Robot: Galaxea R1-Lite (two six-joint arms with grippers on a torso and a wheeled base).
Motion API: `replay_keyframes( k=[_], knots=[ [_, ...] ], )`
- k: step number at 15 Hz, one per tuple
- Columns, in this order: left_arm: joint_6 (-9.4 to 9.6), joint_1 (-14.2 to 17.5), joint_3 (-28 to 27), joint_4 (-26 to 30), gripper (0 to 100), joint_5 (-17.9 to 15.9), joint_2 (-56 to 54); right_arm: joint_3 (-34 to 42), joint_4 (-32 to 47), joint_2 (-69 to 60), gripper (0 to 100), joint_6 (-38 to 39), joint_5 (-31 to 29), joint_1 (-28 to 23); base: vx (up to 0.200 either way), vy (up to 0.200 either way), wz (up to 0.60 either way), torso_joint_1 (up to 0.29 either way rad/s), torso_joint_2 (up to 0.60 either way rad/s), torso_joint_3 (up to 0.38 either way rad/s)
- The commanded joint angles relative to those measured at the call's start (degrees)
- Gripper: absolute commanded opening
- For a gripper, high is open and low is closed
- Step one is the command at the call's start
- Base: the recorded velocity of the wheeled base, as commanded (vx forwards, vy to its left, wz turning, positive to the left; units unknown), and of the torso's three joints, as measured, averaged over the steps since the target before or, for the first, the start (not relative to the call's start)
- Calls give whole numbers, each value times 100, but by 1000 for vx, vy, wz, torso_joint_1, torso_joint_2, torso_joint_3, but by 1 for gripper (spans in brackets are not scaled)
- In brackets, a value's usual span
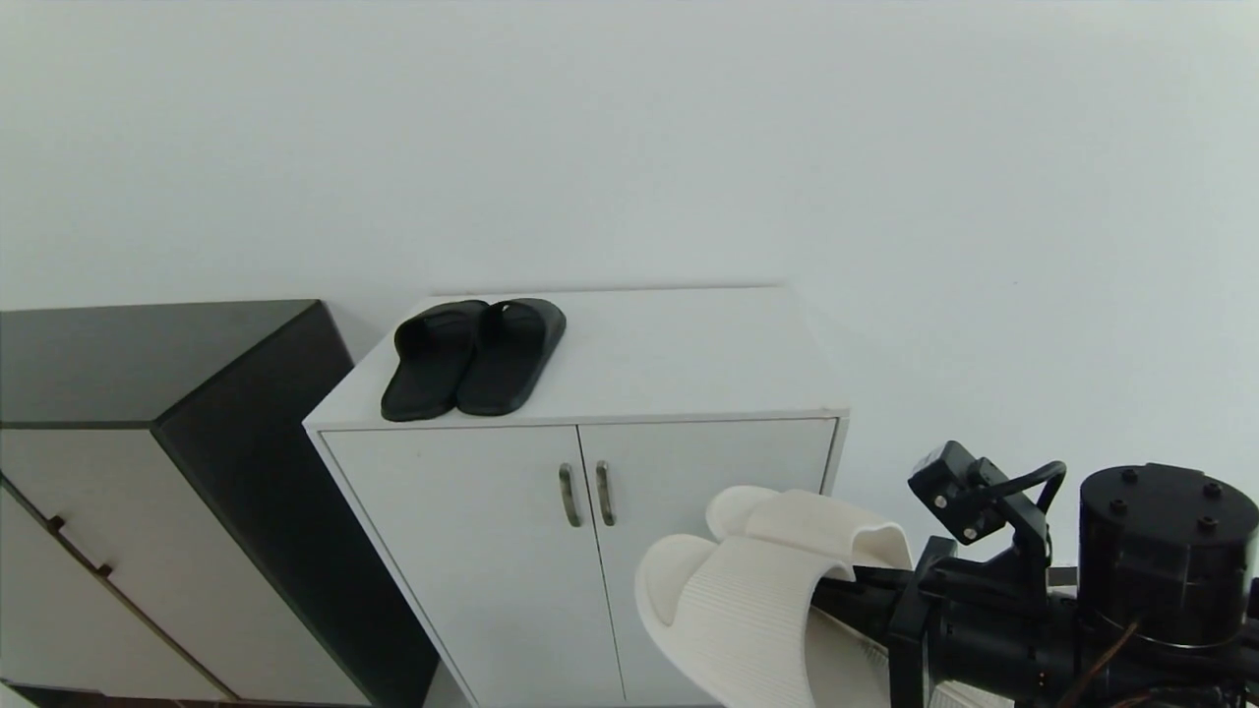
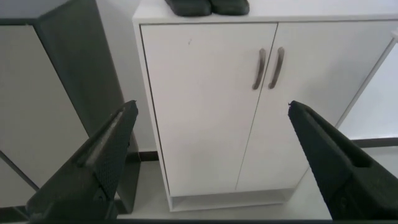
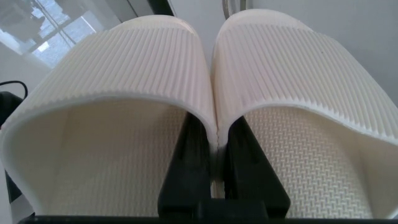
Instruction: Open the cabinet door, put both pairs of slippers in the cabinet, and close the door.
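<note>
A white two-door cabinet (image 1: 590, 551) stands against the wall with both doors shut and two metal handles (image 1: 587, 494) at the centre seam. A pair of black slippers (image 1: 474, 356) lies on its top at the left. My right gripper (image 1: 836, 600) hangs in front of the right door, shut on the inner straps of a pair of white slippers (image 1: 757, 590), held side by side (image 3: 211, 93). My left gripper (image 2: 208, 162) is open, facing the cabinet doors (image 2: 249, 99) from a short distance, with the handles (image 2: 268, 67) ahead of it.
A black and beige cabinet (image 1: 148, 472) stands just left of the white one, with a narrow gap between them. The plain white wall is behind. Floor shows below the cabinet base (image 2: 230, 202).
</note>
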Motion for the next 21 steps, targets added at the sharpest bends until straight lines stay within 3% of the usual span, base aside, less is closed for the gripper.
replay_keyframes(
  k=[1, 21],
  knots=[
    [-8, -1, 2, -1, 100, -12, 8, 13, -7, 13, 0, 0, 1, 3, 0, 0, 0, -276, 559, 281],
    [27, -45, -7, 17, 100, -74, 210, 127, -86, 100, 0, -9, 10, 3, 0, 0, 0, -248, 503, 250]
  ],
)
